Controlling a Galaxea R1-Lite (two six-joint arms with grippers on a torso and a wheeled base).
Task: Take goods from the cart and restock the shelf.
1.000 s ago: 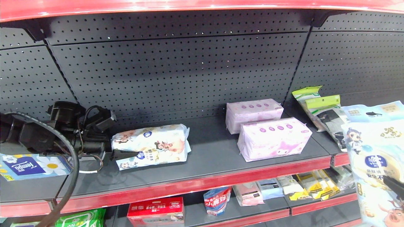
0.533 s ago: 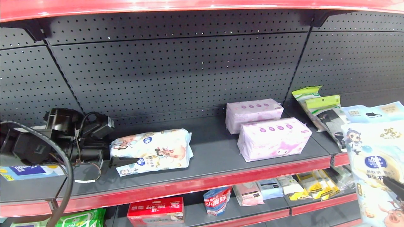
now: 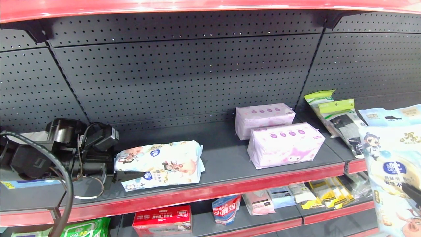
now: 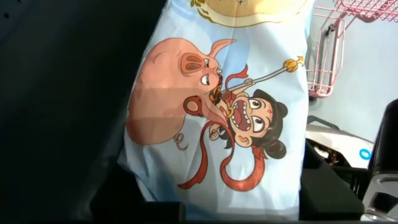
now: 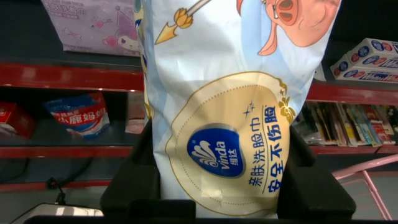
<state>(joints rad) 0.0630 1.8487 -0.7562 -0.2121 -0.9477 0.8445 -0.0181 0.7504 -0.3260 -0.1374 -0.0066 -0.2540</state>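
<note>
A light-blue cartoon tissue pack (image 3: pixel 161 164) lies on its side on the dark shelf board (image 3: pixel 223 158), left of centre. My left gripper (image 3: pixel 120 172) is shut on its left end. In the left wrist view the same pack (image 4: pixel 217 106) sits between the left gripper (image 4: pixel 239 208) fingers. At the far right, in front of the shelf, my right gripper (image 3: pixel 411 192) is shut on a second cartoon tissue pack (image 3: pixel 393 177), held upright. The right wrist view has that pack (image 5: pixel 236 93) clamped in the right gripper (image 5: pixel 230 193).
Two pink tissue packs (image 3: pixel 284 144) lie right of centre on the same shelf. Green-topped bags (image 3: pixel 338 115) lean further right, and a blue tissue pack (image 3: pixel 19 182) sits behind my left arm. Small goods fill the lower shelf (image 3: pixel 230 204). A pink cart (image 4: pixel 326 50) is behind.
My left gripper has moved slightly toward the shelf's front with the cartoon pack, which now lies nearer the front edge of the board. The right-hand pack has shifted a little to the right.
</note>
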